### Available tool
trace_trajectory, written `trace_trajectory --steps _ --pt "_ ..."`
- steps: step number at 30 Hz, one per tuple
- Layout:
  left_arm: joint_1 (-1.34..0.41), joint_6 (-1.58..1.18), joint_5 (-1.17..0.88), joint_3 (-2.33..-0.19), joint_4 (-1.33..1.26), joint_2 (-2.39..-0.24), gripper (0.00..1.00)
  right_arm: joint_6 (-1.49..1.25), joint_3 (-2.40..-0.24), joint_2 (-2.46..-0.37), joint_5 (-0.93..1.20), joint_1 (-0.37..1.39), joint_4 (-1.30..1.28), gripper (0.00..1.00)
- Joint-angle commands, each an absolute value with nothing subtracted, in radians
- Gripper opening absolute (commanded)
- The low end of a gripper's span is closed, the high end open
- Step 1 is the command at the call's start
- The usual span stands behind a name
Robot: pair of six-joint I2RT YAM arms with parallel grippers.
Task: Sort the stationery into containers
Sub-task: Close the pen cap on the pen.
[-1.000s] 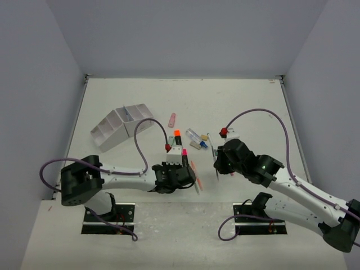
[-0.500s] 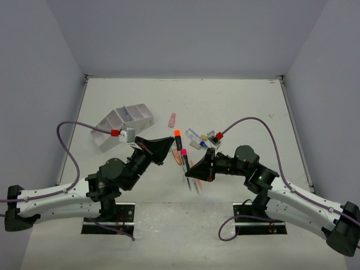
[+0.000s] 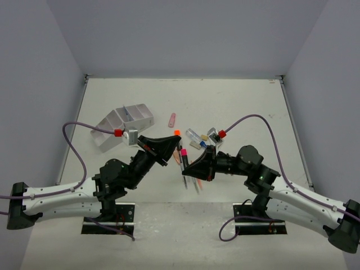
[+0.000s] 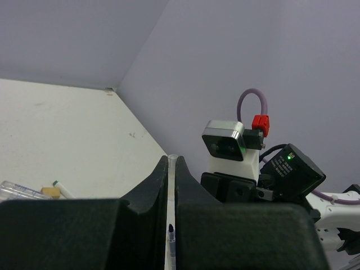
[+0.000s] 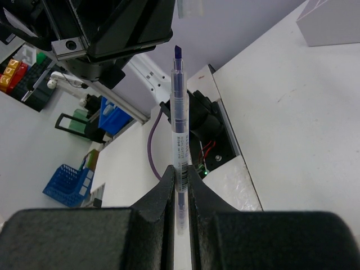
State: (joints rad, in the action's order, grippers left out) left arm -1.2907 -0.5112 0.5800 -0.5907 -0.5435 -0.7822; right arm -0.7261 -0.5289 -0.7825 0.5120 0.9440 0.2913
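Both arms are lifted off the desk point(image 3: 242, 101), with the hands facing each other above its middle, nearer the front edge. Left hand point(image 3: 171, 141): fingers pressed almost together on a small clear pen point(image 4: 172, 160) cap; in the wrist view its clear end shows just past the fingertips. Right hand point(image 3: 188, 170): fingers clamped narrow on a purple-tipped pen point(image 5: 179, 112) with a clear printed barrel. This pen sticks out well beyond the fingertips, and its tip points toward the left arm. The two hands are close but apart. Loose stationery lies on the desk around the middle. An orange-capped marker point(image 3: 176, 134) and a pink-capped marker point(image 3: 183, 153) lie just beside the left hand's tip. A short pink piece point(image 3: 172, 120) lies farther back. A small cluster of clear, blue and beige pieces point(image 3: 196, 136) sits behind the right hand. The white trays point(image 3: 112, 135) stand angled together toward the left edge, behind the left arm; what their compartments hold cannot be made out.
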Motion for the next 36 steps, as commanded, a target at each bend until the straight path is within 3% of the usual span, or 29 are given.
trace_trajectory --steps 1,36 --pt "-1.292 -0.478 0.580 -0.597 -0.584 -0.777 0.00 -0.717 -0.553 -0.761 0.439 0.951 0.275 0.00" --pt "-1.292 -0.507 0.565 -0.577 -0.565 -0.801 0.00 -0.689 -0.601 -0.697 0.355 0.953 0.187 0.00"
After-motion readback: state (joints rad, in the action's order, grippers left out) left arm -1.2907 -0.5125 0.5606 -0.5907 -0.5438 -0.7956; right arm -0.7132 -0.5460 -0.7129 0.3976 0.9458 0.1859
